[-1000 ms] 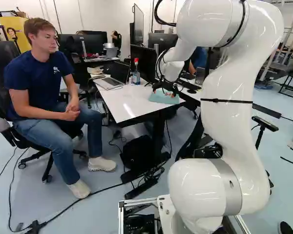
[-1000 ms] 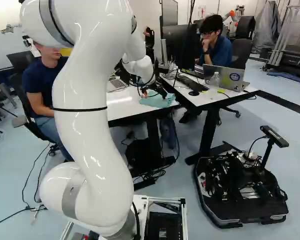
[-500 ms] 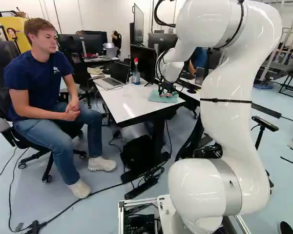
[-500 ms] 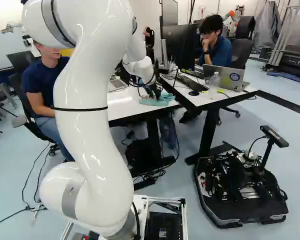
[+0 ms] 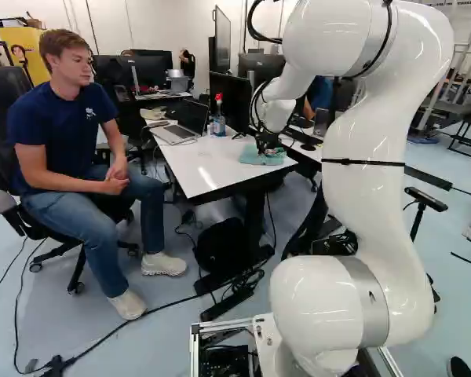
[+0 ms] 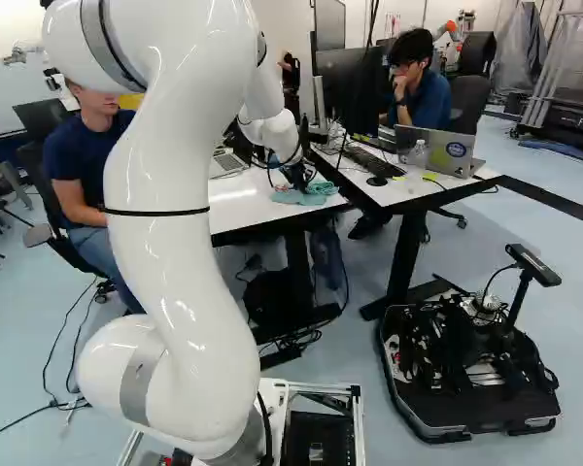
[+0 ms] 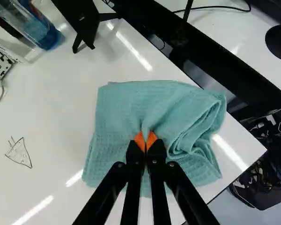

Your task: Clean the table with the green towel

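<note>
One black gripper [image 5: 267, 148]: its two fingers, each with an orange pad [image 7: 139, 140], pinch a raised fold of the towel between them.

One green towel [image 7: 122, 101]: we find it lying on the white table [image 5: 208, 173], near the corner by the neighbouring table [image 6: 394, 197]. It is folded in layers, with loose folds bunched on the side toward that neighbouring table.

One line drawing [image 7: 19, 153], dark, wedge-shaped, on the bare tabletop, well apart from the towel.

One black stand [image 7: 82, 23], its foot on the white table between the towel and the table's far side.

Containers, two bottles in our count. The first, clear with a red top [image 5: 219, 118], stands upright on the white table just beside the black stand; we see blue liquid in it. The second, clear [image 6: 418, 155], stands on the neighbouring table; its contents we cannot tell.

One laptop [image 5: 175, 133], open, on the white table near the first bottle.

One grey bin [image 5: 179, 83], on a desk far behind; we cannot see inside.
</note>
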### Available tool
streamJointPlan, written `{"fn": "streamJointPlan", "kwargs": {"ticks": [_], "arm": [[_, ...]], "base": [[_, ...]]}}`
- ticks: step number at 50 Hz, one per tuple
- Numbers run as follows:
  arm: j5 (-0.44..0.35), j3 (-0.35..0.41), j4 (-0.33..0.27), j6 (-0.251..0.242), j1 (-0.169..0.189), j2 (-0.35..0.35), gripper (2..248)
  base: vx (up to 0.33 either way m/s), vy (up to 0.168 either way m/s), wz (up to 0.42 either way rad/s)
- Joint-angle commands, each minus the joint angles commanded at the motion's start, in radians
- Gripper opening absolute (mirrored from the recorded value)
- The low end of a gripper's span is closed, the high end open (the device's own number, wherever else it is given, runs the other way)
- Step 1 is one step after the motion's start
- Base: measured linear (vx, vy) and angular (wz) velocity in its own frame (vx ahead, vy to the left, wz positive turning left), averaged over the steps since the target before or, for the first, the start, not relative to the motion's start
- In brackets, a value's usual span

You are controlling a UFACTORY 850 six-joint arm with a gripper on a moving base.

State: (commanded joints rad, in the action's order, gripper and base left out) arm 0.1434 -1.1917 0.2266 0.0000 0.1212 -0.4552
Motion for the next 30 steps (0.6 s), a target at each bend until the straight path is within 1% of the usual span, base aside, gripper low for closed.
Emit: {"fn": "streamJointPlan", "kwargs": {"ticks": [8,30], "arm": [[0.000,0.003,0.000,0.000,0.000,0.010,24],[0.000,0.014,0.000,0.000,0.000,0.064,24]], "base": [[0.000,0.000,0.000],[0.000,0.000,0.000]]}}
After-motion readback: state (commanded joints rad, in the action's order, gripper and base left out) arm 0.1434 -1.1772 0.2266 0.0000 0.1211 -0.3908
